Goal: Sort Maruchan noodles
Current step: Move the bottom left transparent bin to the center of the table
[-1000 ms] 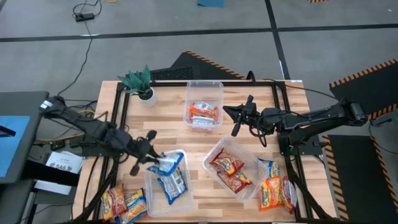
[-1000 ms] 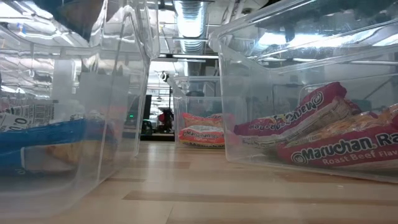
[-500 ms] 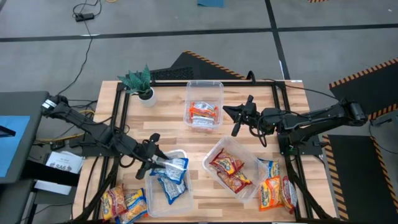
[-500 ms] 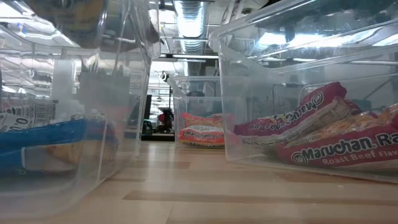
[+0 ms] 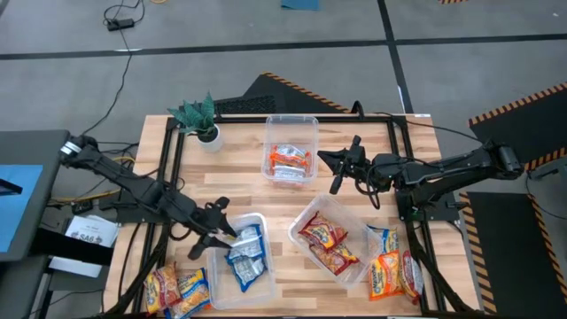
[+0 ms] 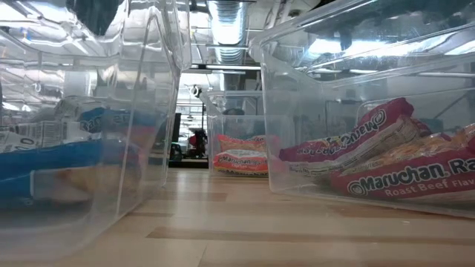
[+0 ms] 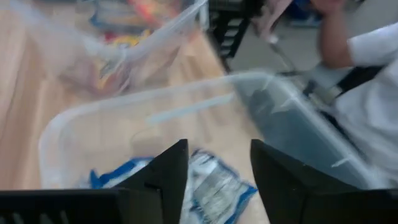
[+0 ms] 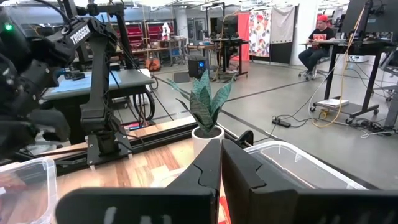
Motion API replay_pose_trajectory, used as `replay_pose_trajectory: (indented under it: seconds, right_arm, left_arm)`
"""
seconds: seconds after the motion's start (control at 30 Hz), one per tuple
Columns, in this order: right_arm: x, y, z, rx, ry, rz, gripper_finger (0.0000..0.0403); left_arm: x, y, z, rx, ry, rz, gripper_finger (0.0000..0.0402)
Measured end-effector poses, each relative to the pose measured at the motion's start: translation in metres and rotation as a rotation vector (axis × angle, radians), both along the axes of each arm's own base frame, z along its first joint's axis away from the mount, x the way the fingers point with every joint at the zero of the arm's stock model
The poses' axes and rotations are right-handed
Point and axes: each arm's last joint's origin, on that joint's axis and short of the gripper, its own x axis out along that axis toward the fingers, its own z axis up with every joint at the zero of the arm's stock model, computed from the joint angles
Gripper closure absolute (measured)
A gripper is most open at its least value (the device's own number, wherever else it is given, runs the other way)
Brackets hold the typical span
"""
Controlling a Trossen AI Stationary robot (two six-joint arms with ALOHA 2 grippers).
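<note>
Several blue-white Maruchan packets (image 5: 246,257) lie in the clear bin (image 5: 210,266) at the near left; they also show in the low view (image 6: 89,122). My left gripper (image 5: 215,232) hangs open just above that bin's left rim, with a blue packet (image 7: 214,190) lying below the gap between its fingers and nothing held. My right gripper (image 5: 326,159) hovers shut and empty to the right of the far bin (image 5: 312,124), which holds orange packets (image 5: 290,162). Red packets (image 5: 326,241) lie in the right-hand bin (image 5: 297,226).
Loose orange-yellow packets (image 5: 177,288) lie at the near left corner. More packets, orange and blue (image 5: 394,266), lie at the near right. A small potted plant (image 5: 202,120) stands at the far left. A person (image 7: 367,68) shows beyond the table in the left wrist view.
My left gripper has opened and let go of the blue packet it carried. The packet has dropped flat onto the other blue packets in the near left bin. The gripper has moved slightly toward the table's near edge.
</note>
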Motion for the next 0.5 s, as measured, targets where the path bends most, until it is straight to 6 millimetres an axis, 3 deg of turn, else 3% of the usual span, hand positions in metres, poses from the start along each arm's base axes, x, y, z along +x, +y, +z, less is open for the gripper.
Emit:
replay_pose_trajectory:
  seconds: [0.2, 0.5]
  right_arm:
    - [0.0, 0.0, 0.0, 0.0, 0.0, 0.0, 0.0365]
    - [0.0, 0.0, 0.0, 0.0, 0.0, 0.0, 0.0365]
  left_arm:
    - [0.016, -0.007, -0.028, 0.108, 0.125, 0.018, 0.0381]
    - [0.043, -0.016, -0.034, 0.324, 0.328, 0.131, 0.0401]
